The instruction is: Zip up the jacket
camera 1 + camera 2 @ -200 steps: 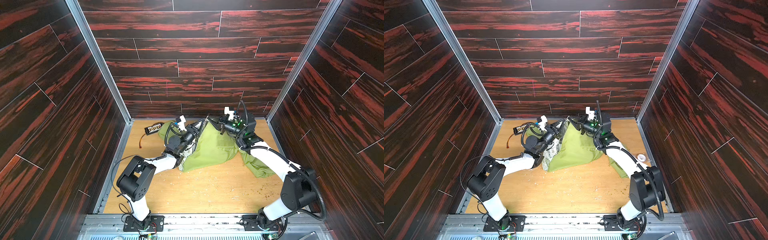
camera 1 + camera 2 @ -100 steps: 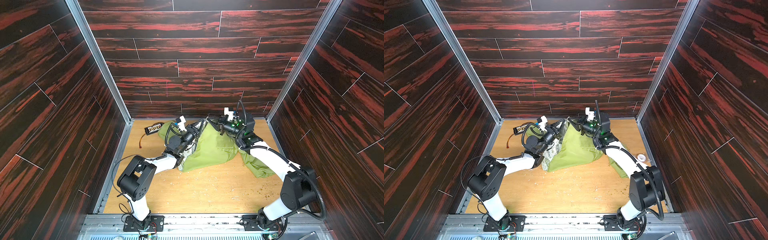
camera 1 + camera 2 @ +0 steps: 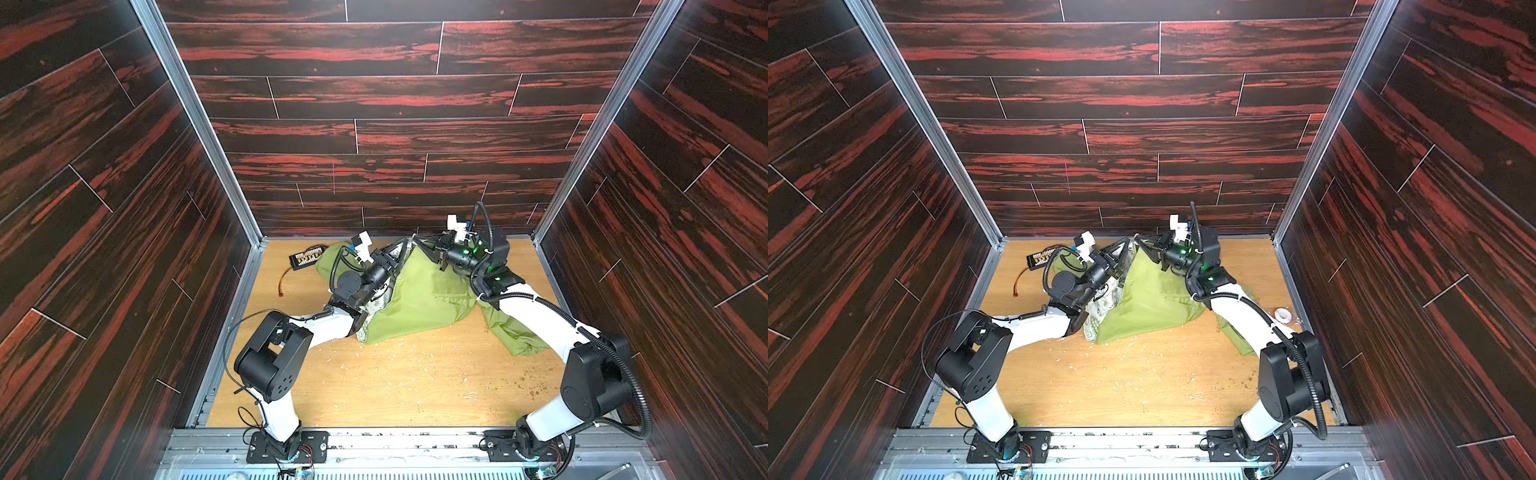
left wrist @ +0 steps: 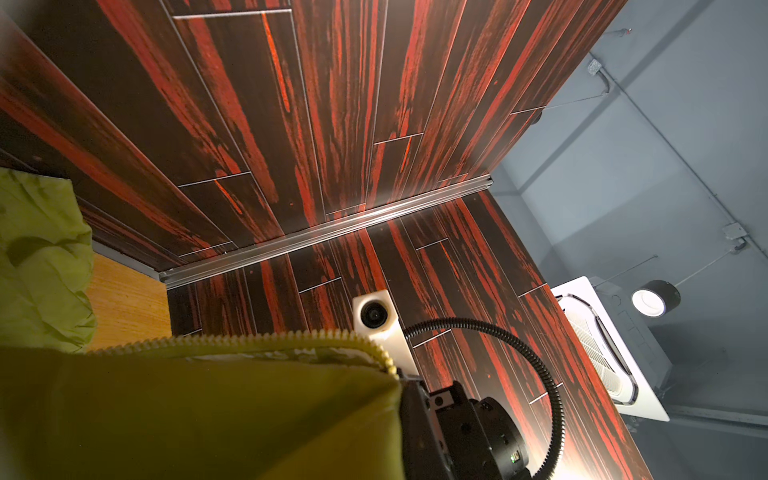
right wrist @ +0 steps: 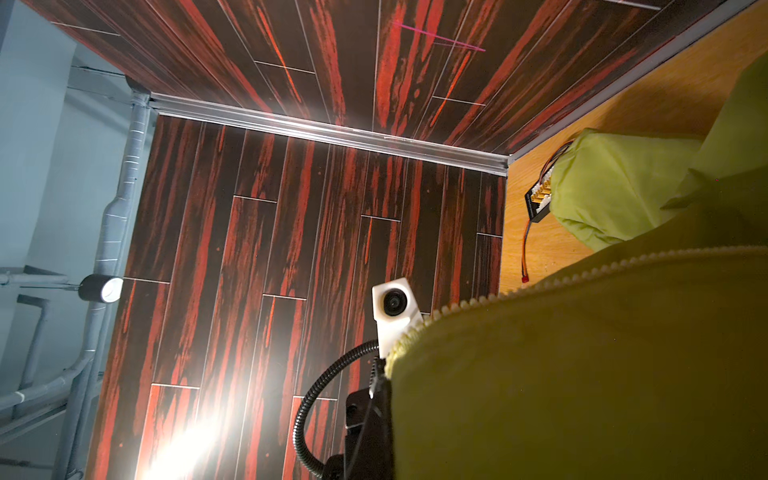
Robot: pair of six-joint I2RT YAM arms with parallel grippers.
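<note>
The olive-green jacket (image 3: 419,299) (image 3: 1150,299) is pulled up into a peak near the back wall, and its lower parts rest on the wooden table (image 3: 395,386). My left gripper (image 3: 403,250) (image 3: 1126,246) and right gripper (image 3: 420,242) (image 3: 1140,241) meet at that peak, tip to tip, each shut on the jacket's edge. Pale printed lining (image 3: 1100,307) shows beside the left arm. Fabric covers my own jaws in both wrist views. A row of zipper teeth (image 4: 249,341) (image 5: 540,282) runs along the stretched edge in each wrist view, ending at the opposite gripper (image 4: 419,399) (image 5: 374,399).
A black connector board with wires (image 3: 305,257) (image 5: 538,203) lies at the back left, beside a jacket sleeve. A white tape roll (image 3: 1282,314) sits near the right wall. Dark wood-pattern walls enclose three sides. Small crumbs litter the table's front half.
</note>
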